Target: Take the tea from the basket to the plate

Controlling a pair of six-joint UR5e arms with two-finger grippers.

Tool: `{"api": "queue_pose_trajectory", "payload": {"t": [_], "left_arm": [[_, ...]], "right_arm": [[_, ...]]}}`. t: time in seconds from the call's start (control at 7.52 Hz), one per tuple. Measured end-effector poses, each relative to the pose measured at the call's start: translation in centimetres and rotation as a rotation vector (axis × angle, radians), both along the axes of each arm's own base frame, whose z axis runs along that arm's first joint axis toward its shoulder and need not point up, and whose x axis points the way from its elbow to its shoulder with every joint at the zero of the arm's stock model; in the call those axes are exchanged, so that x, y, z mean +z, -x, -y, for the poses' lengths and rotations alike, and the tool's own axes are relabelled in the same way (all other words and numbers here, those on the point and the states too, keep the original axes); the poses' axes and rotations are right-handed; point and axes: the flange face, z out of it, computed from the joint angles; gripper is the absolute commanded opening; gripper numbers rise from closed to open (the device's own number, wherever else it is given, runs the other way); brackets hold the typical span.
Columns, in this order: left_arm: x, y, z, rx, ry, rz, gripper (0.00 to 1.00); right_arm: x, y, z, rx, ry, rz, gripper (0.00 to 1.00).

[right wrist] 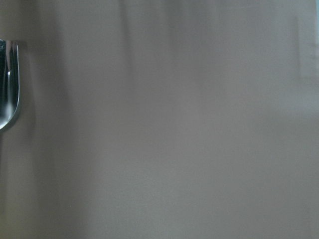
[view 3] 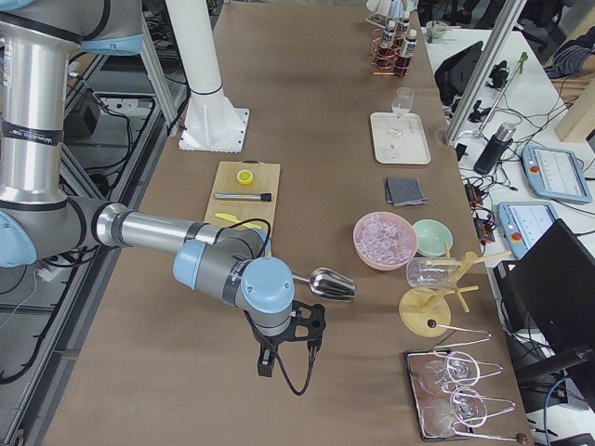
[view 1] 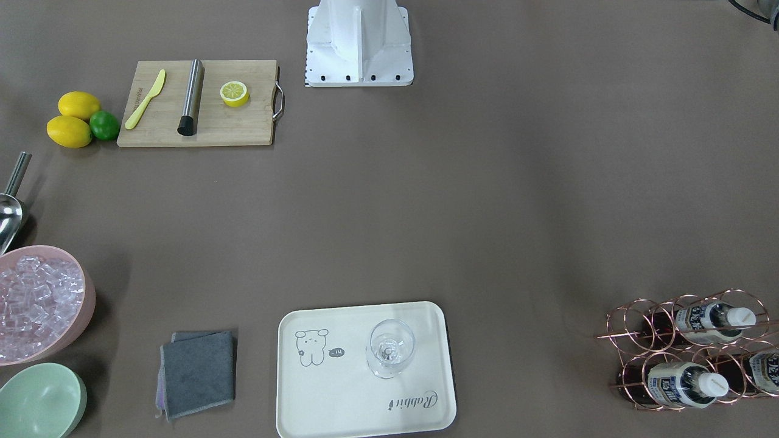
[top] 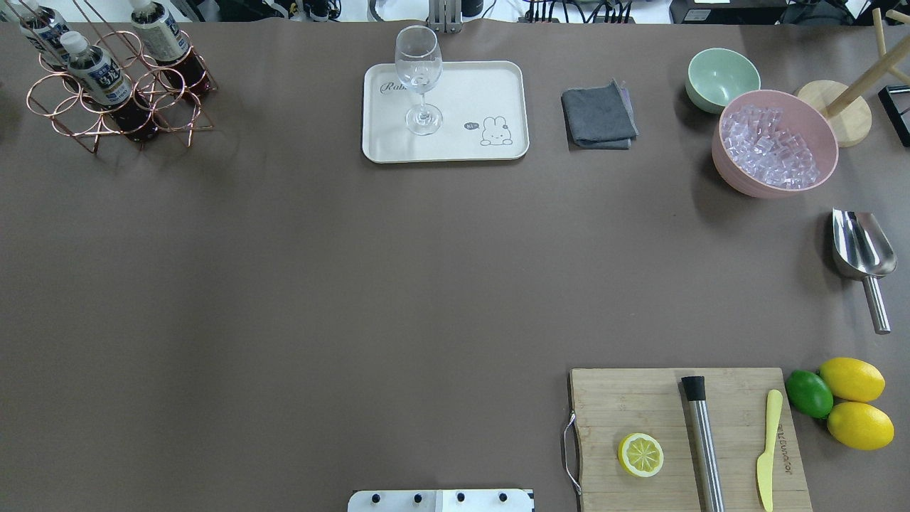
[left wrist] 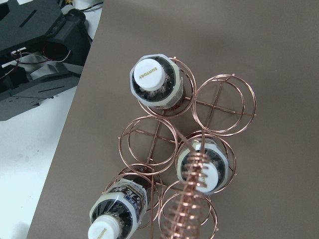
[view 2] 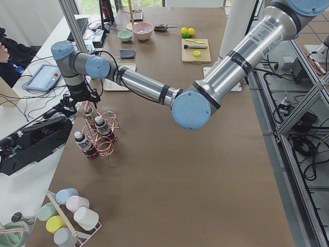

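The copper wire basket [top: 121, 92] stands at the table's far left corner and holds three tea bottles [top: 99, 71] with white caps. The left wrist view looks straight down on the basket [left wrist: 149, 144] and its bottles [left wrist: 154, 84]; no fingers show there. My left gripper [view 2: 78, 102] hangs just above the basket in the exterior left view; it is open. The cream plate [top: 462, 92] lies at the far middle with a stemmed glass [top: 419, 78] on it. My right gripper [view 3: 279, 344] hovers over bare table near the scoop; it is open.
A grey cloth [top: 597, 117], green bowl [top: 721, 78] and pink bowl of ice [top: 775, 142] sit right of the plate. A metal scoop [top: 860, 249], a cutting board [top: 682, 441] with lemon half, muddler and knife, and lemons with a lime [top: 846, 402] lie on the right.
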Motion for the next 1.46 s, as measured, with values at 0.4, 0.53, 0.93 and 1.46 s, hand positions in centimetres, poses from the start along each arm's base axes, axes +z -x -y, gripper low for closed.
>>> {"api": "queue_pose_trajectory", "payload": {"t": [0.4, 0.53, 0.93, 1.46], "left_arm": [[-0.3, -0.3, 0.3, -0.002, 0.002, -0.005, 0.00], [-0.4, -0.2, 0.3, -0.006, 0.006, -0.011, 0.00], [-0.9, 0.5, 0.3, -0.012, 0.011, -0.034, 0.00], [-7.6, 4.1, -2.8, -0.041, -0.013, -0.105, 0.00]], "right_arm": [[0.0, 0.0, 0.0, 0.000, -0.001, 0.000, 1.00], [0.0, 0.0, 0.0, 0.000, -0.001, 0.000, 1.00], [0.0, 0.0, 0.0, 0.000, -0.001, 0.000, 1.00], [0.0, 0.0, 0.0, 0.001, 0.000, 0.001, 1.00]]}}
